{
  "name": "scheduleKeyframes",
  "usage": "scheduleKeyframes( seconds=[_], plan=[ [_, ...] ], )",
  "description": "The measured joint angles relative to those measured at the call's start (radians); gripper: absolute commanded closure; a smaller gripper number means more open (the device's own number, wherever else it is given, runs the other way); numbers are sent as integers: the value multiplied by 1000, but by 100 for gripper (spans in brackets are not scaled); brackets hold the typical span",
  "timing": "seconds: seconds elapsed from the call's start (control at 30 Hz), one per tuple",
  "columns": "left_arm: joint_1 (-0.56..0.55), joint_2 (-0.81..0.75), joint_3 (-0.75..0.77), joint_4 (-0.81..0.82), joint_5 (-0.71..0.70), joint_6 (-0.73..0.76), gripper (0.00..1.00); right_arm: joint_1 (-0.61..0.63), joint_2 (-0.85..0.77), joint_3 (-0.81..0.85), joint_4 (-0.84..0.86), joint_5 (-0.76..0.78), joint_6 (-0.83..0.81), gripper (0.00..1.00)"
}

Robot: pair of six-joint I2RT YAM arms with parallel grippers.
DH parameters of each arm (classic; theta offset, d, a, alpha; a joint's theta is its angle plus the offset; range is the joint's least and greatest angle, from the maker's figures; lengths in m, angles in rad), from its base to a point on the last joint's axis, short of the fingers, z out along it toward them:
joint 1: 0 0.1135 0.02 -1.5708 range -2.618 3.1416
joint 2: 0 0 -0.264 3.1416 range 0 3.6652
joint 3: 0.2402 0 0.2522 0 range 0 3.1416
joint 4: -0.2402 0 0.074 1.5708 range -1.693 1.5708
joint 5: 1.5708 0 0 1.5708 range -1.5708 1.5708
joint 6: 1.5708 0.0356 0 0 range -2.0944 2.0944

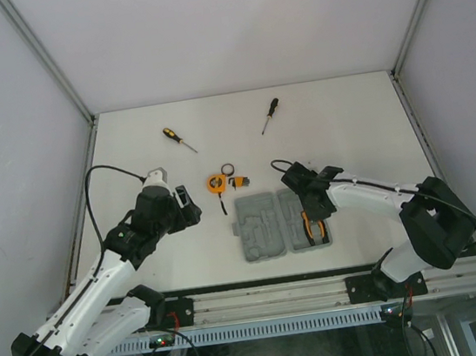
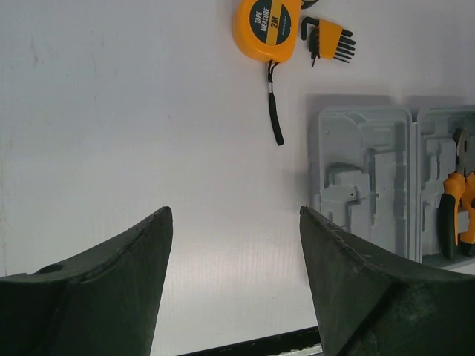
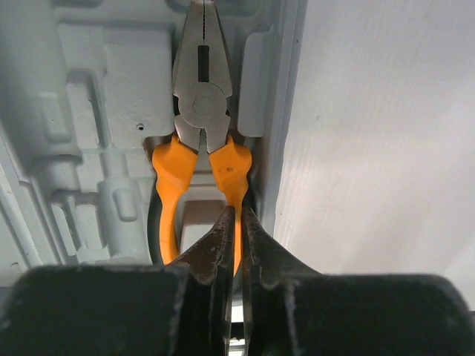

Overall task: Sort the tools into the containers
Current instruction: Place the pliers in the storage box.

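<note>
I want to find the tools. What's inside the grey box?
Orange-handled pliers lie in the right half of the box. I see no tool in the left half. In the right wrist view, the shut right claw covers the ends of the handles, so those are hidden.

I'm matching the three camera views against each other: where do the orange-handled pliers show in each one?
Top external: pliers in the grey case's right half, lower centre-right.
Left wrist: pliers at the right edge, mid-height, partly cut off.
Right wrist: pliers at centre, nose up, handles reaching the right pincer.
Shared landmark: the grey case's moulded recesses.
</note>
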Motion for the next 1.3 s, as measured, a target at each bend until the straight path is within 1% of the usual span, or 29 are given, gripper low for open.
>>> scheduleKeyframes(
  seconds=[0.3, 0.7, 0.97, 1.17, 1.3],
  plan=[
    [0, 19, 0, 8, 3, 0, 27, -2, 38, 8, -12, -8, -13, 99],
    [0, 33, 0, 18, 17, 0, 28, -1, 14, -35, 31, -6, 5, 100],
    [0, 40, 0, 22, 18, 0, 28, 37, 2, -57, 51, 60, 63, 100],
    [0, 46, 0, 22, 18, 1, 28, 47, -72, -108, 103, 83, 109, 93],
    [0, 47, 0, 22, 17, 1, 27, 43, -146, -136, 134, 64, 123, 86]
  ],
)
